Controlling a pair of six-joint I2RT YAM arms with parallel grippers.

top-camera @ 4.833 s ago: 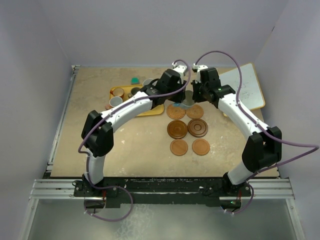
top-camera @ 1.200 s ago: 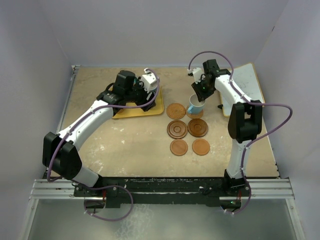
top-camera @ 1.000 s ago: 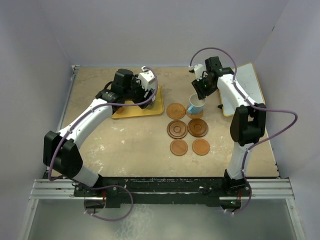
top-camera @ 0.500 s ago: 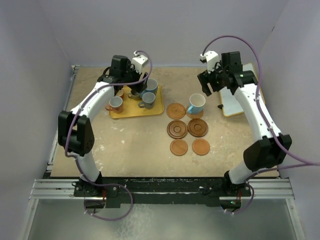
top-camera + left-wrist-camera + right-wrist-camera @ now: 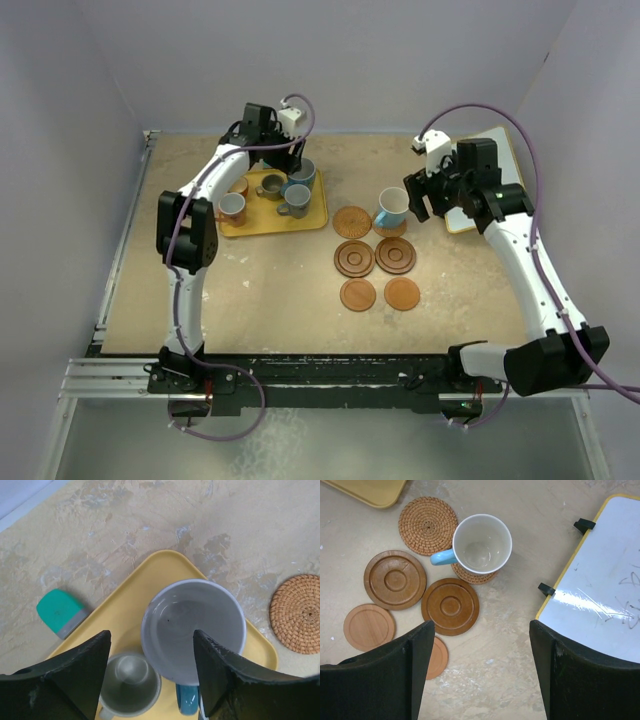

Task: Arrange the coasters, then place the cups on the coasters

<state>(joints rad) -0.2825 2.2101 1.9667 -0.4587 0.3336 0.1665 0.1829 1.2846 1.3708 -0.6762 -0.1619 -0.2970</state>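
Yellow tray (image 5: 127, 605) holding cups (image 5: 192, 630), blue cup (image 5: 482, 545) on woven coaster (image 5: 470, 576)

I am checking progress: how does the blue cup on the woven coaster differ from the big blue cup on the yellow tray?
The coaster cup stands on a woven coaster; the tray cup stands on the yellow tray. The coaster cup stands alone; the tray cup has a small grey cup close beside it. Both are upright, empty, light blue outside and pale inside.
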